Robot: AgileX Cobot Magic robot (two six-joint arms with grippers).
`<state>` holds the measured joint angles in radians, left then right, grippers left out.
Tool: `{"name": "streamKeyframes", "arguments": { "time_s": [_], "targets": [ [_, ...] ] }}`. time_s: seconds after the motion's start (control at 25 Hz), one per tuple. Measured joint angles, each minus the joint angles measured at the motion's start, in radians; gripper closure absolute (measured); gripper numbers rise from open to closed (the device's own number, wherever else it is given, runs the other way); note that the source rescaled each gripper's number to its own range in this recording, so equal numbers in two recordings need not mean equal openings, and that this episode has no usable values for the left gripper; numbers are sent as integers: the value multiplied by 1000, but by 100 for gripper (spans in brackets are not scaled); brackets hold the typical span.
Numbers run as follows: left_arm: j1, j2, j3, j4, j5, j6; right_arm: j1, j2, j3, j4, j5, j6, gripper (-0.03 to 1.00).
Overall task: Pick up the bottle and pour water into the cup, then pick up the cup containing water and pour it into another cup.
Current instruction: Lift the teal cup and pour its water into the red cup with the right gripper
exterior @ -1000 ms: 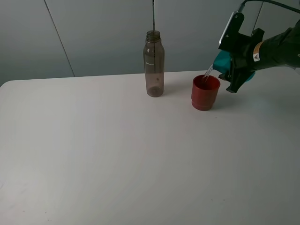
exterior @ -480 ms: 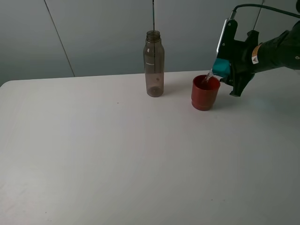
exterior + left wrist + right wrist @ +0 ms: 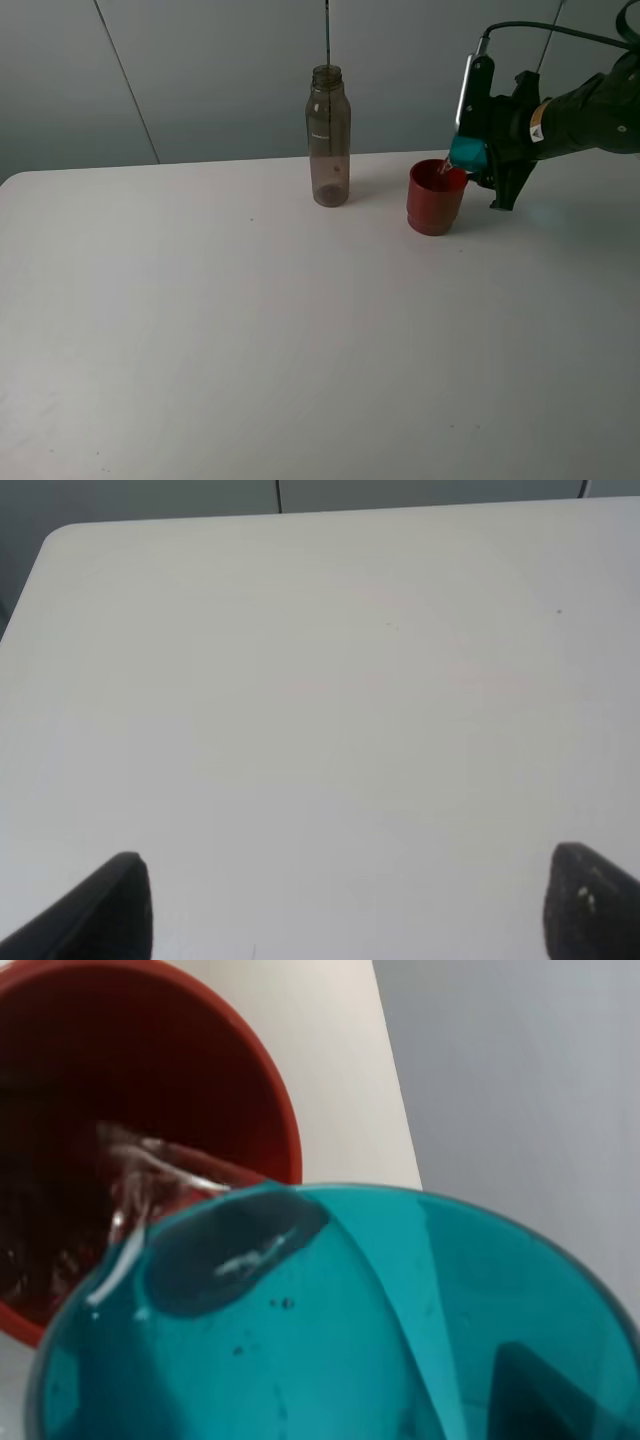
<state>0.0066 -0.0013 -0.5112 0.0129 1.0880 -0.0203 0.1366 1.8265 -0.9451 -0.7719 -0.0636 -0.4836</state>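
Note:
The smoky grey-brown bottle point(image 3: 328, 137) stands upright and capless at the back middle of the white table point(image 3: 250, 330). The red-brown cup point(image 3: 436, 197) stands to its right. My right gripper point(image 3: 487, 150) is shut on the teal tumbler point(image 3: 465, 153) and holds it tipped steeply over the red cup's right rim. In the right wrist view the teal tumbler point(image 3: 330, 1320) fills the frame and water runs from its lip into the red cup point(image 3: 130, 1130). My left gripper point(image 3: 345, 905) is open over bare table, out of the exterior view.
A grey wall stands behind the table's back edge. A thin dark rod point(image 3: 326, 32) rises behind the bottle. The right arm's black cable point(image 3: 540, 30) loops above the gripper.
My right gripper has moved left and slightly down, closer over the red cup, and tipped the teal tumbler more steeply. The water stream has shortened. Bottle and red cup have not moved.

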Motion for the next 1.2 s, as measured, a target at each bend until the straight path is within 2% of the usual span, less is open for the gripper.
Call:
{"name": "streamKeyframes", "arguments": {
  "time_s": [0.44, 0.96, 1.2],
  "targets": [
    [0, 0, 0, 0, 0, 0, 0, 17, -34, 0, 6, -64, 94],
    [0, 0, 0, 0, 0, 0, 0, 17, -38, 4, 6, -273, 94],
    [0, 0, 0, 0, 0, 0, 0, 17, -58, 4, 3, -305, 94]
  ]
}}
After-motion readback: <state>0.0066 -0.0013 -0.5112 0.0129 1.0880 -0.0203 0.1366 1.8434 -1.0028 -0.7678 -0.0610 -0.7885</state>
